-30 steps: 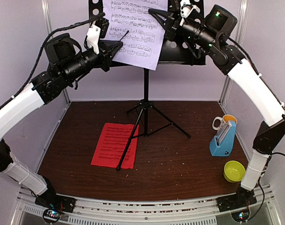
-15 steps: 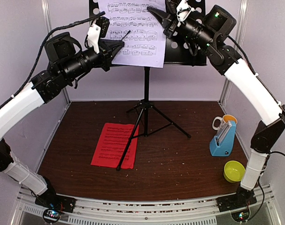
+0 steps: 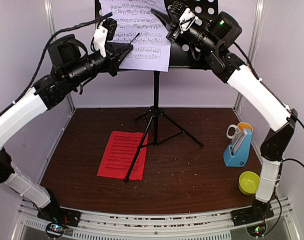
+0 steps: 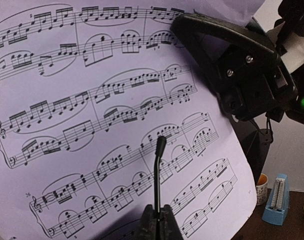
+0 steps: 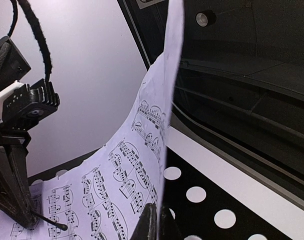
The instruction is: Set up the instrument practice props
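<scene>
The white sheet (image 3: 141, 37) is held up against the desk of the music stand (image 3: 204, 20) with its long axis running top to bottom. Its upper right edge is pinched in the closed right claw (image 5: 154, 222), the higher of the two, while the left claw (image 3: 135, 36) is shut on nothing and its tip appears to be pressed to the printed face from the left. Whether the bottom edge is seated on the stand's ledge cannot be told, the sheet's top is cut off overhead, and the red sheet (image 3: 122, 154) and metronome (image 3: 238, 147) are left down on the table (image 3: 192, 170).
</scene>
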{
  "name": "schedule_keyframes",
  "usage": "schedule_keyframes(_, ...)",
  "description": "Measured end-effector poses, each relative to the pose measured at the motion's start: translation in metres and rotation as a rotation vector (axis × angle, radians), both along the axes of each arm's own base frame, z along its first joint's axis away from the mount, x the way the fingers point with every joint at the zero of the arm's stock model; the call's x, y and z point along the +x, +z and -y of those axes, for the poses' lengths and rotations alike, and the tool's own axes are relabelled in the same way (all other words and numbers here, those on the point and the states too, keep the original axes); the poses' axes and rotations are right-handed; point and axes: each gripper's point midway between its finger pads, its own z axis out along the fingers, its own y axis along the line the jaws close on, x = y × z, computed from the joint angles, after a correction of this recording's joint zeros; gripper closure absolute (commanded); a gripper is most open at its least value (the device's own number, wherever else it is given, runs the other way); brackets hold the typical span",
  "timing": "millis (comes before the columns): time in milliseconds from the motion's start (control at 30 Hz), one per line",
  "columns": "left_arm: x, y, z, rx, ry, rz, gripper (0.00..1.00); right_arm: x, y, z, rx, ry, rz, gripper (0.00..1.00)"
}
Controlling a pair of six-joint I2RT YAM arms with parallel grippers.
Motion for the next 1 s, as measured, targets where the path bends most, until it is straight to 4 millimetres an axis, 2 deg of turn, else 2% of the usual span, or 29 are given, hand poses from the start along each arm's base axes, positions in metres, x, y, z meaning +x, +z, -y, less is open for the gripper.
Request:
schedule_keyframes(333, 0.001, 0.000, 0.004, -0.001, -0.015, -0.011, 1.00, -0.008, 0.009, 0.004, 0.030, 0.000, 0.094, 0.92)
schedule_keyframes(567, 0.002, 0.000, 0.005, -0.001, -0.018, -0.016, 1.00, -0.003, 0.004, 0.000, 0.029, -0.016, 0.131, 0.94)
schedule_keyframes(1000, 0.002, -0.002, 0.009, 0.003, -0.031, -0.021, 1.00, 0.007, -0.008, -0.010, 0.032, -0.020, 0.149, 0.89)
